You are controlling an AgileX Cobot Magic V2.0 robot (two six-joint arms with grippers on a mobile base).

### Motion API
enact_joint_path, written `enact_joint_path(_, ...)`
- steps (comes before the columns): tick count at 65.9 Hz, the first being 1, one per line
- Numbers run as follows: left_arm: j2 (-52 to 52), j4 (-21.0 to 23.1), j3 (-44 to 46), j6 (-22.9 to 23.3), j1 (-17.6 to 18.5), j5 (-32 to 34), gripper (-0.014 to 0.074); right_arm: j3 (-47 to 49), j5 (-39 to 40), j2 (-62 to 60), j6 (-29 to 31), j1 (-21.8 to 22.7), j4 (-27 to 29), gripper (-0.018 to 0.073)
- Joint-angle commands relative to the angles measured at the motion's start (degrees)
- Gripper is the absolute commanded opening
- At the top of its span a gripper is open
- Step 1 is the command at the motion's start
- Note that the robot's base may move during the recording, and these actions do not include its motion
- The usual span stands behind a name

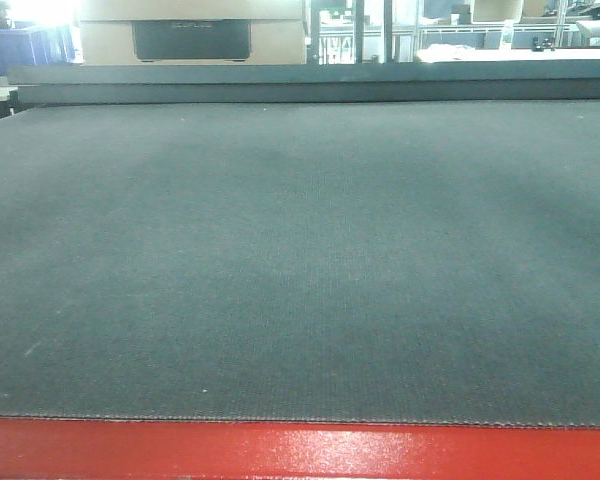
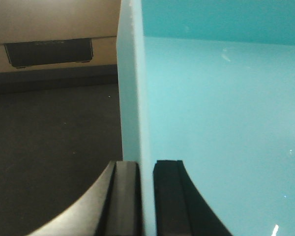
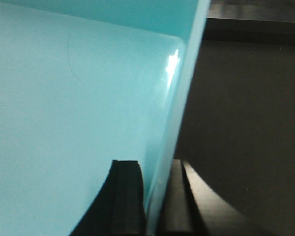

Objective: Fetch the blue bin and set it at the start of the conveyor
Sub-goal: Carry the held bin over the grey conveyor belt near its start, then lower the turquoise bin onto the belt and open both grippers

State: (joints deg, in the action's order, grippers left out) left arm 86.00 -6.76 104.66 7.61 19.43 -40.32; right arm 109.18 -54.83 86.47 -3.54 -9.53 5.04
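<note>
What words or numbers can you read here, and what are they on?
On the dark grey rectangular panel of the beige machine: a faint row of letters, too blurred to read.
On the light aqua-blue plastic bin: none.
On the dark grey textured conveyor belt: none.

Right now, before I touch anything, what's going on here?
Both arms hold the blue bin: the left gripper is shut on one side wall, the right gripper on the opposite one. The dark belt of the conveyor start shows beside the bin in both wrist views. The front view shows belt and red front edge but no bin, so I cannot tell whether it is set down.
</note>
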Motion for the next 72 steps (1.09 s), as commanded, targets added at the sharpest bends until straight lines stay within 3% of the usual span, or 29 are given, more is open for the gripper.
enact_joint_path(1,-0.7,0.9,0.5,0.3,0.2,2.7,-0.0111,0.6,2.6,-0.7,1.4,0.1,-0.8,-0.0153)
enact_joint_path(72,-0.7,0.9,0.5,0.3,0.2,2.7,-0.0111,0.6,2.3,-0.7,1.4,0.1,-0.8,-0.0153)
